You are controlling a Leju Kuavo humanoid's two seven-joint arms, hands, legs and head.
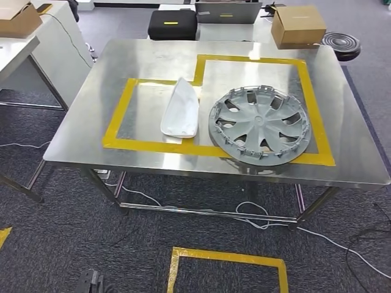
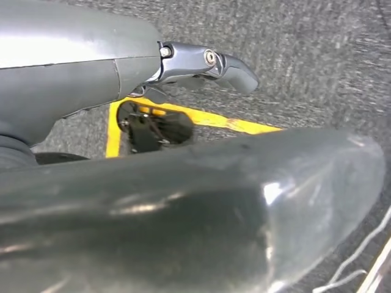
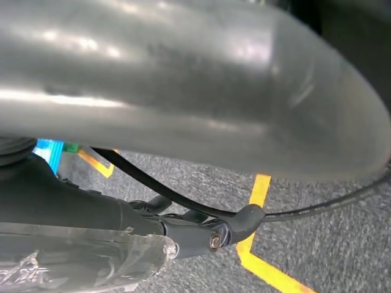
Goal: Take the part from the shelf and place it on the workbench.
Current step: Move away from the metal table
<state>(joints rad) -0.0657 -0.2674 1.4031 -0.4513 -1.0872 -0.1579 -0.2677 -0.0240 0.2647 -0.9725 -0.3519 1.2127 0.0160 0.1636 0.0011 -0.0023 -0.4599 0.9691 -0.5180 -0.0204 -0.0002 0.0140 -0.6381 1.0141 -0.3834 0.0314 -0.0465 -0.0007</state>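
I'm looking down over the workbench [image 1: 138,55] with both arms hanging at my sides, and I'm reading this as the close of a placing step, or the pause before going for another piece, since two parts are lying on the steel top. The white shell part [image 1: 181,110] is sitting inside the smaller yellow-taped bay [image 1: 121,110] on the left. The grey wheel cover [image 1: 259,125] is lying flat in the larger bay beside it, with its near rim overlapping the front strip of tape. The two are just beside each other but apart. My left hand [image 2: 115,79] is hanging over the carpet, one finger [image 2: 230,66] stretched straight out away from the thumb, and I'm seeing nothing in it, so I'm taking it as empty and spread. My right hand [image 3: 184,235] is looking the same to me, its dark fingers [image 3: 247,220] extended over the floor tape with a black cable running past them and nothing gripped. If another part is wanted, I'm judging the next move calls for turning my whole body away from the bench toward the shelf and raising an arm. As for containers, a cardboard box [image 1: 299,25] is standing shut at the far right corner of the bench, a black case [image 1: 171,24] is sitting closed well to the left of it, and another cardboard box [image 1: 16,18] is resting on the side table; I cannot tell what any of them holds.
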